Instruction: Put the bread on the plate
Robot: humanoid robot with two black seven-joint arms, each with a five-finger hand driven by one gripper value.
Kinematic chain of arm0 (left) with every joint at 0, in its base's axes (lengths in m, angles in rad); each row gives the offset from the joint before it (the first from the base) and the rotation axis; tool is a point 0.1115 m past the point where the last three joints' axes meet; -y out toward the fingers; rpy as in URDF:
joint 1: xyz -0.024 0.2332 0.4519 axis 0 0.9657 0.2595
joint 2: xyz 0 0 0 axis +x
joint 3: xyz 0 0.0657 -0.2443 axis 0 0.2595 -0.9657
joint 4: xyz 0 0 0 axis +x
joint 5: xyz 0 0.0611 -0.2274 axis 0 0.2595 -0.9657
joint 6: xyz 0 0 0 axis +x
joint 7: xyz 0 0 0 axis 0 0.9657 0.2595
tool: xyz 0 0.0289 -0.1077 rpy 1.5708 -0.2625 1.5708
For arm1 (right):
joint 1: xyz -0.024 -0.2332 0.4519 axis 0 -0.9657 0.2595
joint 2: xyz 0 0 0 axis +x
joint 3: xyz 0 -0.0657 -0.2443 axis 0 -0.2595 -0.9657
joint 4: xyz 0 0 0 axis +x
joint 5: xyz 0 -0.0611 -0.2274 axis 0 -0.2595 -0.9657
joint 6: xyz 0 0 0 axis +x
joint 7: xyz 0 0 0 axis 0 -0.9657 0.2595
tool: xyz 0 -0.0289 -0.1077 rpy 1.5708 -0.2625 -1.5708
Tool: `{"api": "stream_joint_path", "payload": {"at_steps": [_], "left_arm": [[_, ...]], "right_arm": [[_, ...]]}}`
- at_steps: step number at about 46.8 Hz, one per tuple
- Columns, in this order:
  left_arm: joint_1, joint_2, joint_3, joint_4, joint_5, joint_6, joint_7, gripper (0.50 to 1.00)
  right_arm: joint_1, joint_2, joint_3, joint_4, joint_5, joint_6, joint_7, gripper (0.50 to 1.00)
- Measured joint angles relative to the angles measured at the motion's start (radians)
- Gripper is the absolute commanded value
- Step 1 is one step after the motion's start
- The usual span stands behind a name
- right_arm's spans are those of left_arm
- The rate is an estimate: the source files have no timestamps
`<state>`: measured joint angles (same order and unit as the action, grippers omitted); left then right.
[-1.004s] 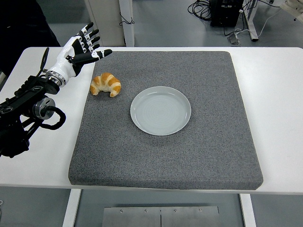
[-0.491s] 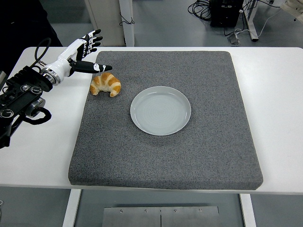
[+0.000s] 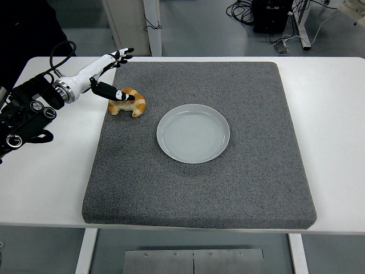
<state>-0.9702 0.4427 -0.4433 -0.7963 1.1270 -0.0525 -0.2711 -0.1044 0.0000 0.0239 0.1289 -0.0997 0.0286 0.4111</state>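
Left hand over croissant, fingers spread, nothing gripped.
Thumb tip lies across its top; other fingers point past its far side.

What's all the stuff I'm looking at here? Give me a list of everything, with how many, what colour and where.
croissant: one, golden brown, on the mat's far left part, left of the plate.
plate: one, pale grey-white, empty, near the middle of the mat.
mat: one, dark grey, square, covering most of the table.
table: one, white, under the mat.
cables: several, black, on the floor beyond the table, near dark equipment.
left hand: one, white with black fingers, fingers spread, reaching in from the left over the croissant, thumb on or just above it; not grasping yet.
right hand: not in view.
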Motion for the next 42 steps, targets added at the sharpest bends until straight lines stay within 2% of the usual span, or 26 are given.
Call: {"api": "stream_joint_path", "payload": {"at_steps": [28,38,42], "left_arm": [[-0.061,0.011,0.072,0.022,0.119,0.002,0.009,0.987],[-0.085,0.011,0.153,0.035,0.126,0.004,0.007,0.986],[-0.086,0.005,0.182,0.048,0.133,0.028,0.008,0.984]], "right_arm": [[0.0,0.0,0.0,0.0,0.0,0.0,0.0,1.0],[0.0,0.0,0.0,0.0,0.0,0.0,0.0,1.0],[0.0,0.0,0.0,0.0,0.0,0.0,0.0,1.0]]}}
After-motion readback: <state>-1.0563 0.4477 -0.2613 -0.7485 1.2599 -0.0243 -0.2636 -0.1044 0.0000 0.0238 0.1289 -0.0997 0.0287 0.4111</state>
